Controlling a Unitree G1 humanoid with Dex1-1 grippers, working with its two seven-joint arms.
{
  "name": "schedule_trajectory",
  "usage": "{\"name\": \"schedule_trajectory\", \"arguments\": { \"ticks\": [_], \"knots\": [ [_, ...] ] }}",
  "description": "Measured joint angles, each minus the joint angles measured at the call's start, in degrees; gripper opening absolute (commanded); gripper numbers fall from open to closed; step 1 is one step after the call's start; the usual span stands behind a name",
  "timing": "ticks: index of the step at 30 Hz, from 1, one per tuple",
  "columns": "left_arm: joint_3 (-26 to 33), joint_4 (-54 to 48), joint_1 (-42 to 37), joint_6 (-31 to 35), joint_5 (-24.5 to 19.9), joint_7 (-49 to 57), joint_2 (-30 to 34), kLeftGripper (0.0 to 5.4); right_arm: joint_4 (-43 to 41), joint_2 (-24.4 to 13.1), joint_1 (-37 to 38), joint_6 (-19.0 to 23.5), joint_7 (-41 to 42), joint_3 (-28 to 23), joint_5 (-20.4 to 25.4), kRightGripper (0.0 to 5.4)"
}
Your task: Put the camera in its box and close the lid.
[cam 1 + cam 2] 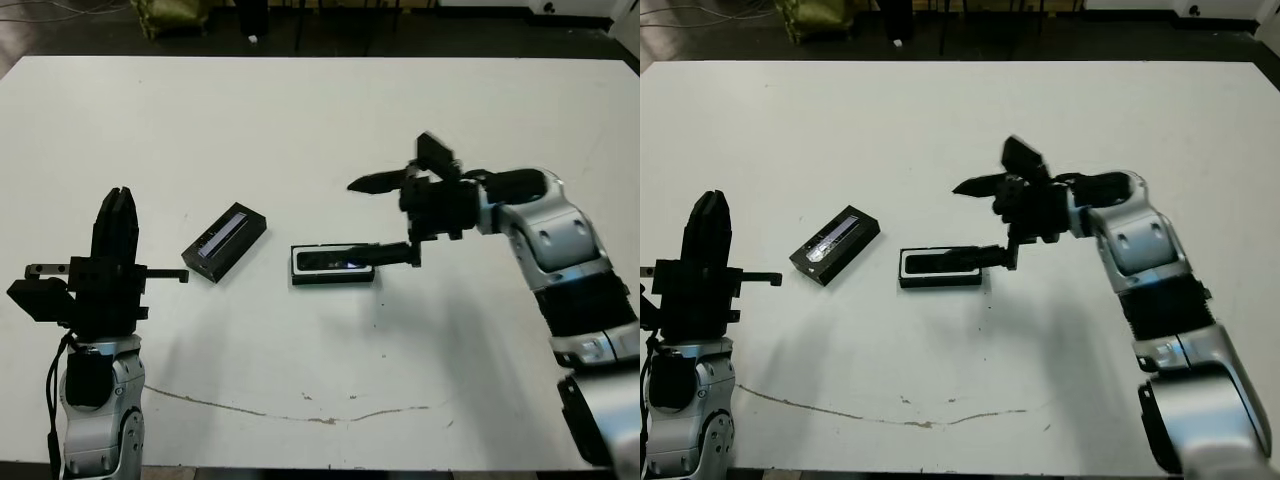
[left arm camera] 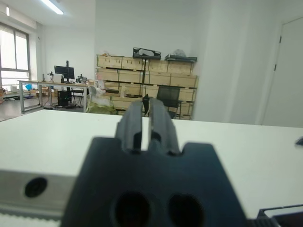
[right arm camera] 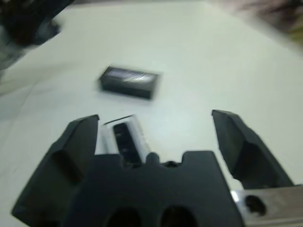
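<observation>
While wide open, right tool (image 1: 383, 217) holds nothing.

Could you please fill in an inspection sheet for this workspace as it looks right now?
Surface: white table, with a thin dark scratch line near the front edge.
Camera: the camera lies inside the box, screen patch showing.
Lid: the lid lies apart on the table, on the box's left, stripe up; box not yet closed.
Clutter: nothing seen on the table besides these.
Grippers: right gripper open above the box's right end, holding nothing; left gripper shut, raised at the table's left, empty.
Cables: a black cable along the left arm.
Surroundings: wooden crates on shelving, desks, a monitor and a chair in the left wrist view; no people seen.
</observation>
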Motion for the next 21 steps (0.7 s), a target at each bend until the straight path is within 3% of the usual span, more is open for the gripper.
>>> {"name": "schedule_trajectory", "arguments": {
  "ticks": [5, 9, 13, 17, 21],
  "knots": [
    [-0.03, 0.40, -0.20, -0.41, 0.01, -0.36, 0.08, 0.00, -13.34, 1.31, 13.52, -8.37, -15.17, -4.70, -3.63, 3.41],
    [-0.01, 0.46, -0.21, -0.30, 0.30, -0.36, 0.20, 0.00, -19.37, 1.50, 21.50, -10.93, -21.80, -8.45, -4.10, 2.49],
    [0.08, 0.50, -0.32, -0.39, 0.48, -0.45, 0.41, 0.00, -20.77, 3.29, 28.11, -16.47, -25.93, -12.69, -2.17, 1.58],
    [0.10, 0.67, -0.70, -0.52, 0.49, -0.86, 0.62, 0.00, -20.25, 5.68, 33.44, -25.26, -29.27, -15.51, -1.40, 0.64],
    [0.09, 0.96, -1.12, -0.71, 0.87, -0.88, 0.70, 0.00, -20.65, 7.53, 38.05, -32.89, -35.50, -15.44, -7.80, 0.01]
  ]
}}
